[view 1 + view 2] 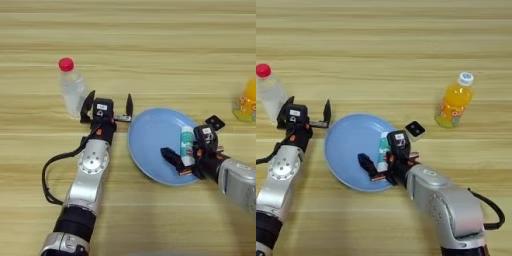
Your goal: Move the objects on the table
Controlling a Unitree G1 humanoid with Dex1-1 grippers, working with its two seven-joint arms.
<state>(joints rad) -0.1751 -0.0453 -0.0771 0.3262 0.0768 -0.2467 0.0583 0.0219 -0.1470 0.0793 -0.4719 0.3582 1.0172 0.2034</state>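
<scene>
A clear red-capped bottle [70,87] stands upright at the left of the table [150,45]. My left gripper [109,106] is open just right of the bottle's base, and its left finger nearly touches the bottle. A round blue plate [152,142] lies in the middle. On the plate's right side lies the white teal-capped tube [186,145]. My right gripper [190,150] is open over that side of the plate, with the tube lying between its spread fingers. The small black square item [415,129] sits just off the plate's right rim. The orange drink bottle [455,102] stands further right.
A black cable [47,175] loops out on the table left of my left forearm. My right forearm [446,200] crosses the near right part of the table. Bare wood stretches across the far half.
</scene>
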